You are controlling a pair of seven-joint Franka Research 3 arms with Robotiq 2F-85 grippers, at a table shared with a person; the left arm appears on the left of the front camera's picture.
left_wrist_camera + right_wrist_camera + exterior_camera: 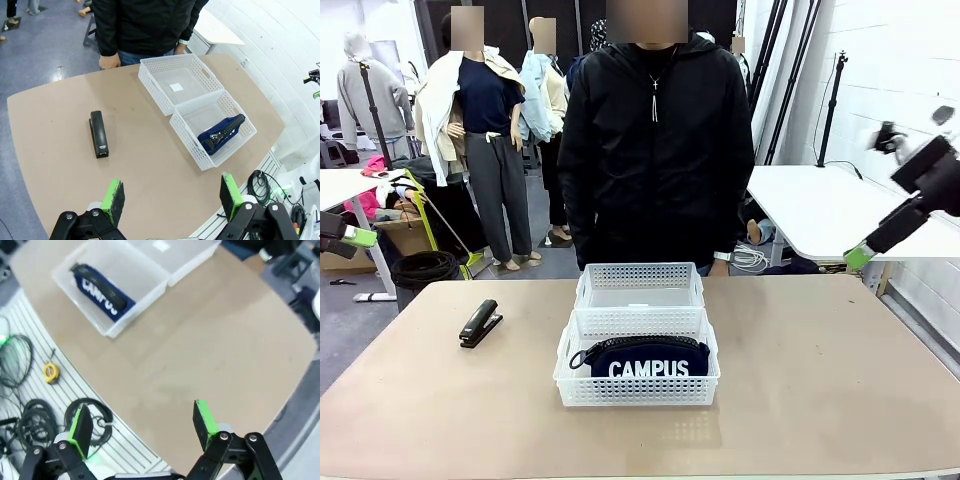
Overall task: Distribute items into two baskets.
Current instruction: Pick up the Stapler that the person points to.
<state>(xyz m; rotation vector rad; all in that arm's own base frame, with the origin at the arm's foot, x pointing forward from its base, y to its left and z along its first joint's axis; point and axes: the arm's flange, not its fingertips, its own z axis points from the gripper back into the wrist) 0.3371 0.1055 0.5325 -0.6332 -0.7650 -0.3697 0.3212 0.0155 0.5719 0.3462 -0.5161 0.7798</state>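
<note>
The navy pouch (pixel 650 358) with white "CAMPUS" lettering lies inside the nearer white basket (pixel 638 389). The second white basket (pixel 640 274) stands directly behind it, touching it, with nothing in it. A black stapler (pixel 480 323) lies on the table to the left of the baskets. My left gripper (pixel 355 238) hovers high off the table's left edge, and my right gripper (pixel 865 252) high off its right edge. From the left wrist, the open left gripper (pixel 171 197) looks down on the stapler (pixel 98 134), pouch (pixel 221 132) and both baskets (pixel 192 145). The right gripper (pixel 142 424) is open above bare table, the pouch (pixel 102 292) far off.
A person in a black jacket (pixel 655 150) stands at the far table edge, one hand (pixel 109 61) hanging by the rim. Cables (pixel 30 415) and a yellow tape roll (pixel 50 371) lie on a white slatted surface beside the table. A white table (pixel 830 210) stands at the back right.
</note>
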